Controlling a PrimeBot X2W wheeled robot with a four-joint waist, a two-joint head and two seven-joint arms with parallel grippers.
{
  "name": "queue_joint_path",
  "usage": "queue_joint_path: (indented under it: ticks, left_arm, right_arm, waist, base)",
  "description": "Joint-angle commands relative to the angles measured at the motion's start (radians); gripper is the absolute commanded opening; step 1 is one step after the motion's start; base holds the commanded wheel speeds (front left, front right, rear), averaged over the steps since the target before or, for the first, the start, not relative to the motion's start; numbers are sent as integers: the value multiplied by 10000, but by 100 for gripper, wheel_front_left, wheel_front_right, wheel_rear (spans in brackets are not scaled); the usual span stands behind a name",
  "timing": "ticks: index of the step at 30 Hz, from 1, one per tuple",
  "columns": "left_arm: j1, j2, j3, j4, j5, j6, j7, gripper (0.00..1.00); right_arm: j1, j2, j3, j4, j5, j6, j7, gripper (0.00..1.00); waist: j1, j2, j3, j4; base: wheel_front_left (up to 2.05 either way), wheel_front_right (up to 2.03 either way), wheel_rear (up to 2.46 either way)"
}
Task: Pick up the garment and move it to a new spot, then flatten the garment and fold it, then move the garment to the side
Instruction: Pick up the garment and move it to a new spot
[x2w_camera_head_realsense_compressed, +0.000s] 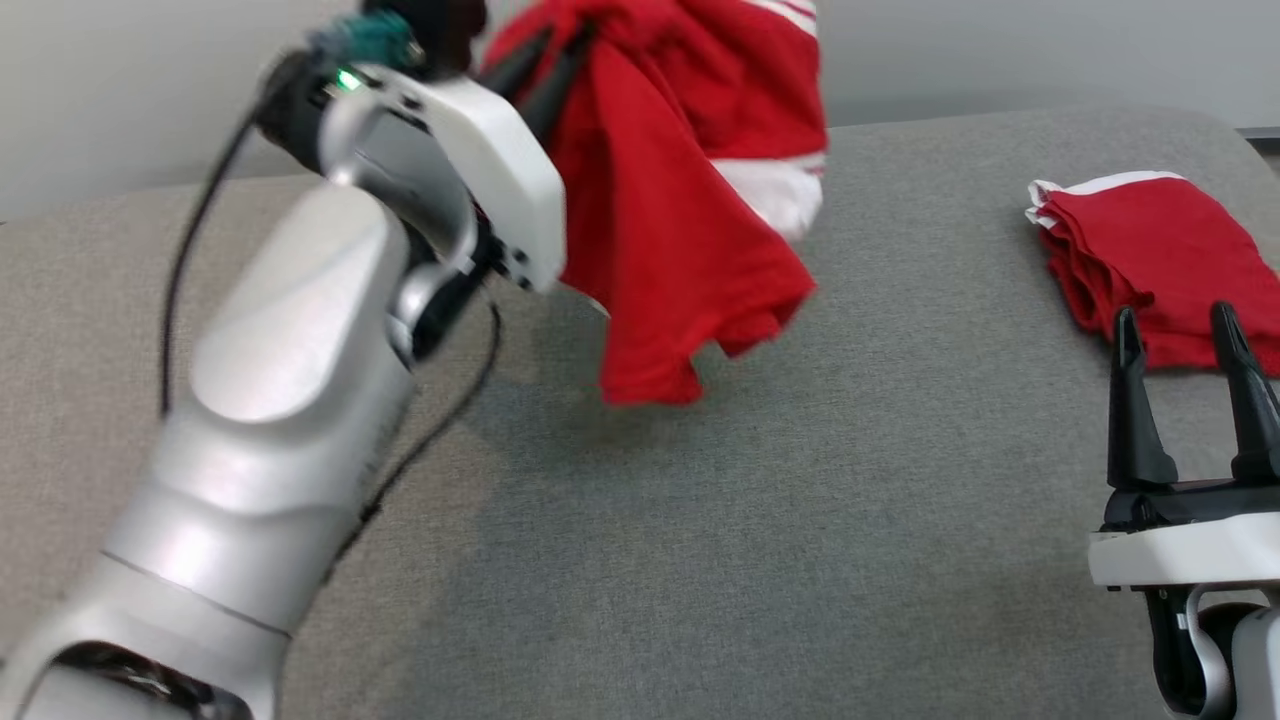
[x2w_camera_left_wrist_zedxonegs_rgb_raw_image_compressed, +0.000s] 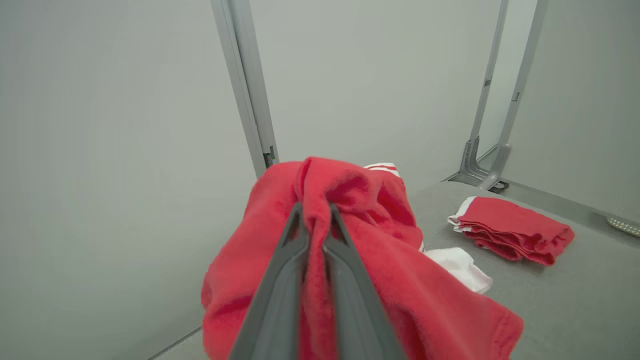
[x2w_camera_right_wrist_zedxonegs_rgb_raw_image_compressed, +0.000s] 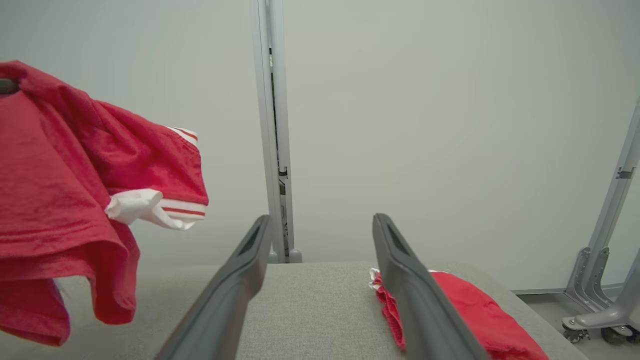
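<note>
Grey fabric-covered bench spans the head view. The left arm reaches up from 7 o'clock toward 12. The garment, a red jersey-type shirt with white, red-striped trim, hangs at 12 o'clock, lifted off the bench; its lowest corner looks clear of the surface, though I can't be sure. The left end effector is nearly closed, its two dark fingers pinching a bunched fold near the top of the shirt, with the rest draping below and around it. A second red garment, folded, lies at 2 o'clock on the bench, well apart from the hanging one. The right end effector sits at 4 o'clock, fingers spread wide and holding nothing, just in front of the folded pile. Handling judgement: light, soft, fully limp knit with no stiffness, so it will swing and collapse into a heap when set down. It's not fragile. Grip is fine on a thick bunch, but a thin single layer could slip out. To flatten it, the current mid-cloth pinch is a poor hold; better to take the hem corners or shoulder seams, one per end effector, then spread. The white sleeve cuff at 1 o'clock is an easy landmark.
</note>
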Motion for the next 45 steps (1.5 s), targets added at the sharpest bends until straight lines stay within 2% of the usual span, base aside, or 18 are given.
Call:
queue_joint_path:
  ticks: [1, 6, 13, 20, 21, 22, 23, 31, 37, 39, 45]
  left_arm:
    - [616, -307, -92, -173, -189, 173, -156, 0]
    - [1917, -926, -528, 21, -412, 609, -627, 0]
    - [2406, -1103, -530, 1560, -506, 1422, -1750, 0]
    - [2129, -1142, -425, 2735, -626, 1533, -2492, 1]
    - [2107, -1147, -435, 2836, -650, 1487, -2670, 35]
    - [2085, -1153, -446, 2928, -701, 1441, -2798, 91]
    - [2052, -1159, -469, 2985, -726, 1413, -2954, 100]
    - [2160, -1175, -857, 3163, -915, 1173, -3801, 100]
    - [2570, -1115, -739, 2854, -916, 1140, -4089, 100]
    - [2830, -979, -589, 2582, -822, 1239, -4134, 100]
    - [4256, -578, 318, 631, -161, 1743, -4152, 100]
  right_arm:
    - [49, -43, 32, 28, 102, 1, -88, 100]
    - [-159, -46, 191, 171, 223, 1, -185, 100]
    - [-466, -46, 436, 408, 344, 1, -334, 100]
    - [-539, -45, 413, 607, 314, 1, -457, 100]
    - [-550, -43, 424, 632, 319, 1, -474, 100]
    - [-561, -45, 431, 665, 324, 1, -490, 100]
    - [-563, -45, 441, 691, 319, 1, -493, 100]
    - [-519, -45, 604, 914, 212, 1, -507, 100]
    - [-278, -46, 610, 1037, -46, 1, -422, 100]
    - [-180, -45, 617, 1073, -76, 1, -417, 100]
    - [133, -49, 679, 1234, -106, 1, -515, 100]
  waist:
    - [0, 0, 66, -197]
    - [0, 0, 435, -587]
    - [0, 0, 990, -1140]
    - [0, 0, 1133, -1224]
    - [0, 0, 1123, -1205]
    - [0, 0, 1099, -1166]
    - [0, 0, 1068, -1119]
    - [0, 0, 644, -699]
    - [0, 0, 210, -288]
    - [0, 0, 48, -153]
    - [0, 0, -387, 197]
  base:
    - [0, 0, 0]
    - [0, 0, 0]
    - [0, 0, 0]
    - [0, 0, 0]
    - [0, 0, 0]
    - [0, 0, 0]
    - [0, 0, 0]
    - [0, 0, 0]
    - [0, 0, 0]
    - [0, 0, 0]
    - [0, 0, 0]
